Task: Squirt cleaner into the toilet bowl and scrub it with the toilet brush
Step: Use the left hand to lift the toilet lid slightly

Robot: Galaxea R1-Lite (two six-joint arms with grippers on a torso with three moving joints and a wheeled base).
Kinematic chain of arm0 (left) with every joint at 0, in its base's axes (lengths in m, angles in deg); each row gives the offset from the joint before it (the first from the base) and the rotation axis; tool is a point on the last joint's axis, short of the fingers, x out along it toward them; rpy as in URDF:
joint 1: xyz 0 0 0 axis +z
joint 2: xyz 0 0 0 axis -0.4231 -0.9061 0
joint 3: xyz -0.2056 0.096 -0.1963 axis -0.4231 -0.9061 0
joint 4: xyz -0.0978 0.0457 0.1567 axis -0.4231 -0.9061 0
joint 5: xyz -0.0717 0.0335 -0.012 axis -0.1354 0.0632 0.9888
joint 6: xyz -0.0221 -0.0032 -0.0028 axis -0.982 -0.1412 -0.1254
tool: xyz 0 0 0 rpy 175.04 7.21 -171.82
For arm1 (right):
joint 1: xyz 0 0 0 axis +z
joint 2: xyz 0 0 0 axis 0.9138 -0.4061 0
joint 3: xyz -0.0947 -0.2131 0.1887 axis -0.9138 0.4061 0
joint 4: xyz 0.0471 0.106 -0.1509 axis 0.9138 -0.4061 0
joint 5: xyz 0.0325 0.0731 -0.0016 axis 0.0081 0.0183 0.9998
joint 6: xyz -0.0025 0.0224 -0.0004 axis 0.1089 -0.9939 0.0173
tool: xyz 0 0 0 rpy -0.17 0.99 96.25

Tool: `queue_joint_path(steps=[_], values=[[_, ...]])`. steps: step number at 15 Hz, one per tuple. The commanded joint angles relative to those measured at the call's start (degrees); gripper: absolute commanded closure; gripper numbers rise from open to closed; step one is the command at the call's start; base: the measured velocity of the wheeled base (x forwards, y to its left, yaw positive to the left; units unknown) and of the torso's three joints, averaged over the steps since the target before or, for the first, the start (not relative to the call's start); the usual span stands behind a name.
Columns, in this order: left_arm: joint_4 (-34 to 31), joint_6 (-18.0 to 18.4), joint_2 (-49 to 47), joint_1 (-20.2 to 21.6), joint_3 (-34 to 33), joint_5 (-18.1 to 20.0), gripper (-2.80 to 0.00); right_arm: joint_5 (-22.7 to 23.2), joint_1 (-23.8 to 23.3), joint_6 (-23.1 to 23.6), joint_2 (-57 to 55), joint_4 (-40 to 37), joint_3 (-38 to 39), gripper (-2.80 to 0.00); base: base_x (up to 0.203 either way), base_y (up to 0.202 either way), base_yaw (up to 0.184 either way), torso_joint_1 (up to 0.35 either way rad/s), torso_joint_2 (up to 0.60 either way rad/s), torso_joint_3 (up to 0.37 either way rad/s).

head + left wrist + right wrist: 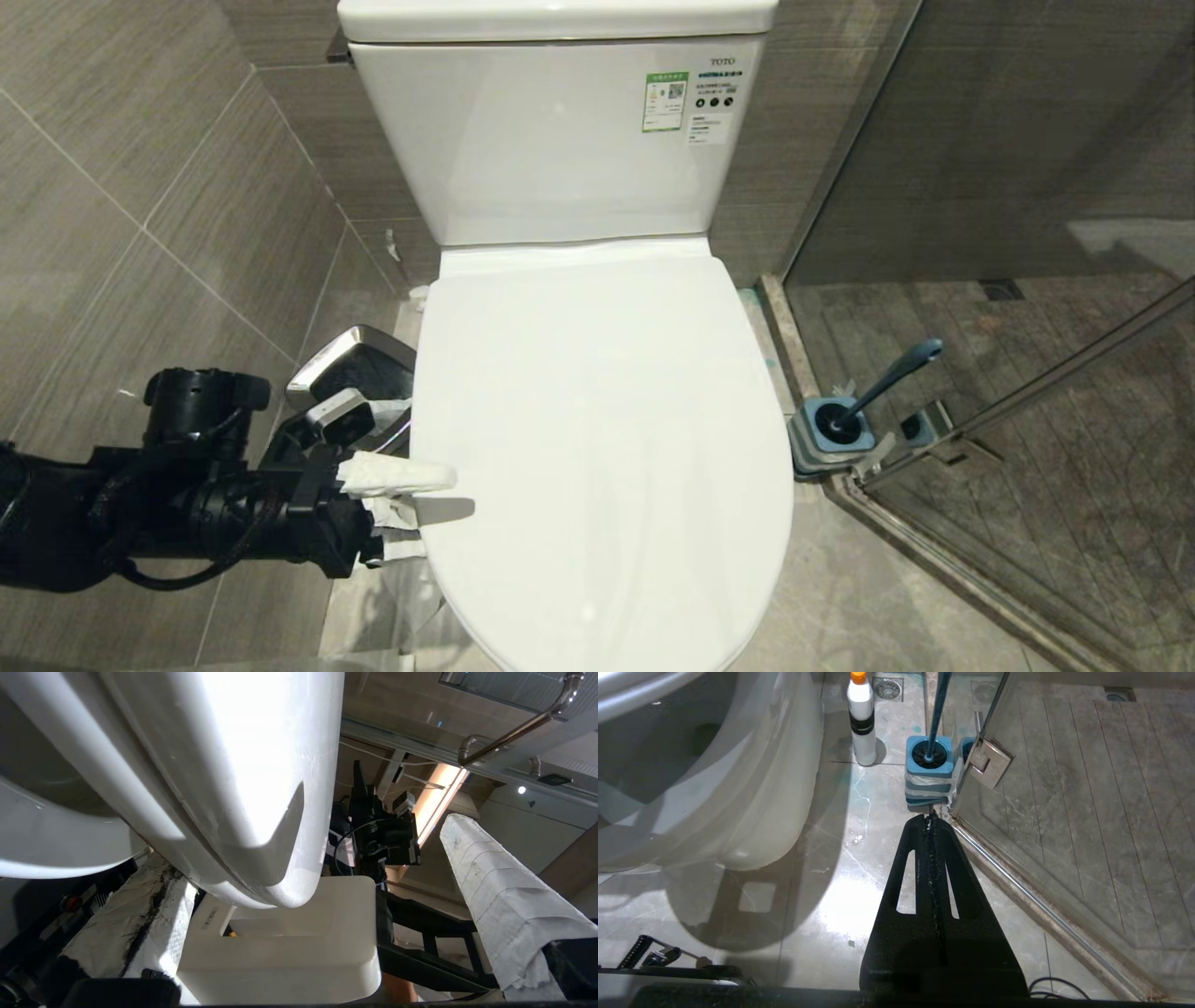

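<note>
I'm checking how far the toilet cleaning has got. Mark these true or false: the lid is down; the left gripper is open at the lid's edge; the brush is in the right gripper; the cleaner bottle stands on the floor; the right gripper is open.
1. The lid is down. True.
2. The left gripper is open at the lid's edge. True: one wrapped finger lies over the edge, the other below.
3. The brush is in the right gripper. False: it stands in its holder on the floor.
4. The cleaner bottle stands on the floor. True, upright beside the holder.
5. The right gripper is open. False: it is shut and empty.
</note>
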Motion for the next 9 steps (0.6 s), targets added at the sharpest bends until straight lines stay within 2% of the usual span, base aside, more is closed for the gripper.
queue_joint_path(steps=[1, 9], values=[[0.1, -0.2, 2.7, -0.1, 0.2, 0.5, -2.8, 0.0, 0.0, 0.0, 0.0, 0.0, 0.0, 0.0, 0.0, 0.0, 0.0, 0.0, 0.0, 0.0], [0.4, -0.2, 9.4, -1.0, 0.9, 0.4, -2.8, 0.0, 0.0, 0.0, 0.0, 0.0, 0.0, 0.0, 0.0, 0.0, 0.0, 0.0, 0.0, 0.0]])
